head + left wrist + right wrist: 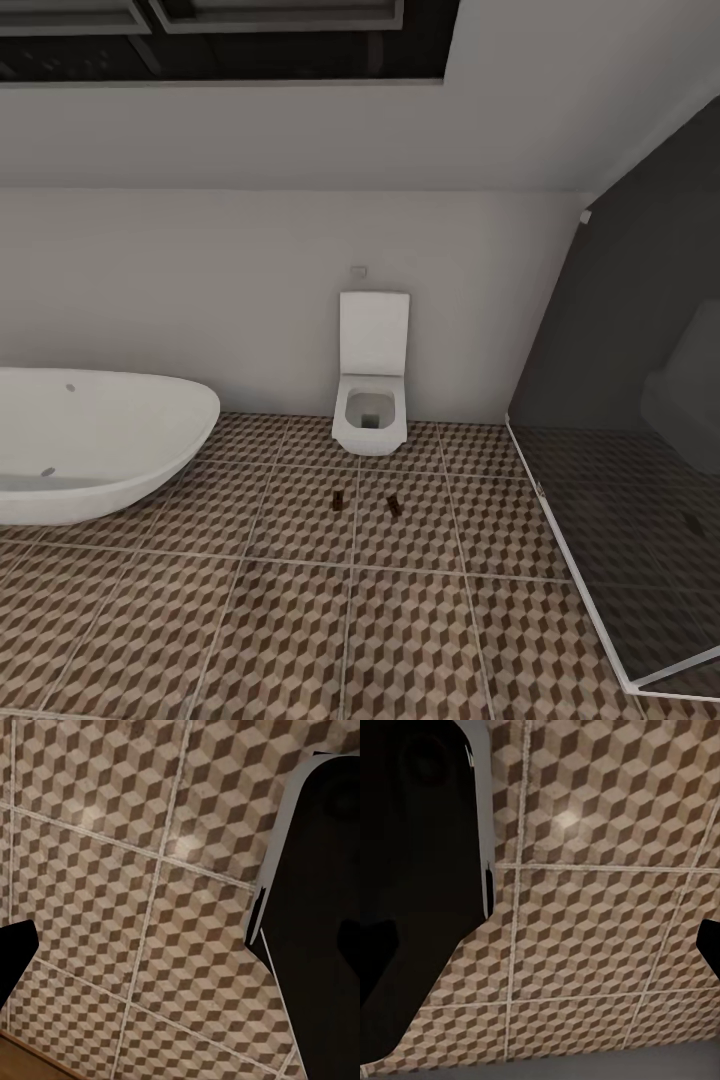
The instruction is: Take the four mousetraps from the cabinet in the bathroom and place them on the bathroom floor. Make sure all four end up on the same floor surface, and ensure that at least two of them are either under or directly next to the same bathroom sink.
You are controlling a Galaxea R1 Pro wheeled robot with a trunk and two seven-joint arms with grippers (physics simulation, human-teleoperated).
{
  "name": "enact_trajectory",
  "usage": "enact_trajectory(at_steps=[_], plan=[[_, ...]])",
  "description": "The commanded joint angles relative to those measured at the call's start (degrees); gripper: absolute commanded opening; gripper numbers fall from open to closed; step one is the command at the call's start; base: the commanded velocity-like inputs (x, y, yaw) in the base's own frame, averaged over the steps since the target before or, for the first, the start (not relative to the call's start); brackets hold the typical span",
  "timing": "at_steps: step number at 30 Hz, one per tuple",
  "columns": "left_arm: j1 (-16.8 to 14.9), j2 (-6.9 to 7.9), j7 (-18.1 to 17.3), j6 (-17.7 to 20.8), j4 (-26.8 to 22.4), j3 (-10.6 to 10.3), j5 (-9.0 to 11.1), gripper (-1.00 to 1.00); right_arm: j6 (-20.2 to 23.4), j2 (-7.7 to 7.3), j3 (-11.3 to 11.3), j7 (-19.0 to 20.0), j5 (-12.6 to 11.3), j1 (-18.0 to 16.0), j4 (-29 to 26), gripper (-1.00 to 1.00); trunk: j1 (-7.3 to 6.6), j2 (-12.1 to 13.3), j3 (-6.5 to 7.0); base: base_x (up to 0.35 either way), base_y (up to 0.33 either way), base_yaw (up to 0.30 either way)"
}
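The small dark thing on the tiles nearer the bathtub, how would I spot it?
Find the white square toilet against the back wall. On the cube-patterned floor in front of it lie two small dark objects; yours is the left one, towards the bathtub, while its twin lies to the right.

Two small dark objects (340,501) and (396,505) lie on the bathroom floor (300,620) in front of the toilet (371,400) — too small to identify; no board, spring or red patch resolvable. Bathtub (90,440) cut off at the head view's left edge. Glass shower enclosure (630,520) cut off at right and bottom; shapes behind the glass are dim, unreadable. Wrist views: dark robot body parts (322,922), (412,885) cover part of the tiles — gripper state undeterminable.
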Motion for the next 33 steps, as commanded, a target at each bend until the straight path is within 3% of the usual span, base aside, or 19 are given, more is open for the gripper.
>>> enact_trajectory(at_steps=[1,33], plan=[[-0.08,-0.03,0.05,-0.29,0.19,-0.49,0.35,1.00,0.07,0.00,0.14,-0.14,-0.02,-0.03,-0.02,1.00,0.03,-0.10,-0.10,0.000,0.000,0.000],[-0.11,-0.03,0.07,-0.29,0.19,-0.49,0.37,1.00,0.07,0.00,0.14,-0.14,-0.02,-0.03,-0.02,1.00,0.03,-0.10,-0.10,0.000,0.000,0.000]])
